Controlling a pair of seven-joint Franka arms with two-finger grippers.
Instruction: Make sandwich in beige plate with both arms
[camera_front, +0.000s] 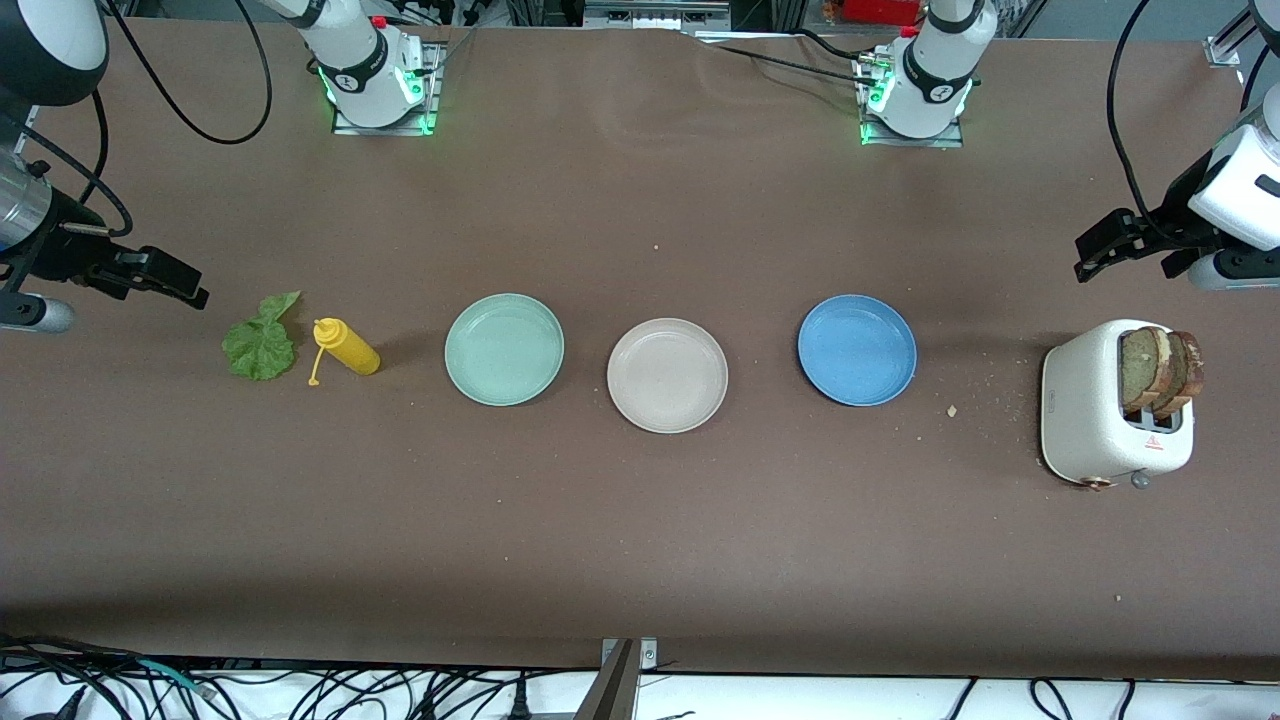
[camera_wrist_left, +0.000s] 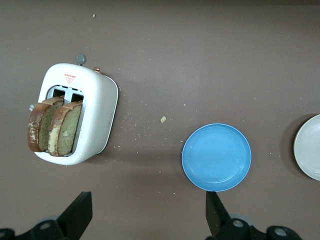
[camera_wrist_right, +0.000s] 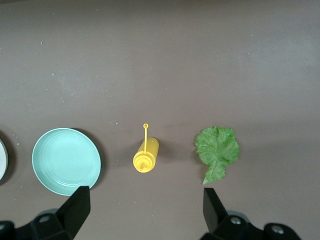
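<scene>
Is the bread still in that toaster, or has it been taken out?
In. Both bread slices stand upright in the slots of the white toaster, tops sticking out; the beige plate holds nothing.

Brown table (camera_front: 640, 540): three plates (camera_front: 667, 375), toaster (camera_front: 1105, 415), lettuce (camera_front: 260, 343), bottle (camera_front: 347, 347).

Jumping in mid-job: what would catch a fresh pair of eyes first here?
Three plates in a row mid-table: a green plate, the beige plate and a blue plate. At the left arm's end a white toaster holds two bread slices. At the right arm's end a lettuce leaf lies beside a yellow bottle.
</scene>
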